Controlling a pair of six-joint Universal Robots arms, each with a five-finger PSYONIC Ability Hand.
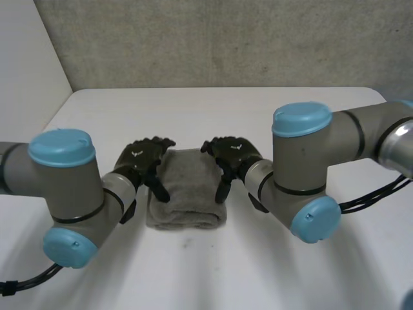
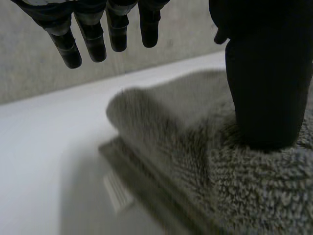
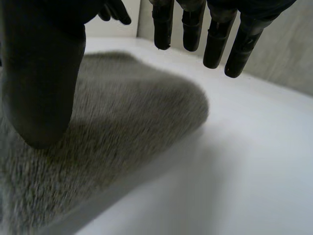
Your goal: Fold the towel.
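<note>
A grey towel (image 1: 188,189) lies folded into a thick rectangle in the middle of the white table (image 1: 193,110). My left hand (image 1: 143,159) sits at the towel's left edge, open, with its thumb resting on the towel (image 2: 195,147) and its fingers (image 2: 93,39) straight above the table beyond the far corner. My right hand (image 1: 230,155) sits at the towel's right edge, open as well. Its thumb (image 3: 41,93) rests on the towel (image 3: 127,122) and its fingers (image 3: 215,39) hang clear of the cloth.
A rough grey wall (image 1: 213,39) stands behind the table. My left arm (image 1: 64,187) and right arm (image 1: 310,161) flank the towel near the front. Bare table (image 1: 193,271) stretches around the towel.
</note>
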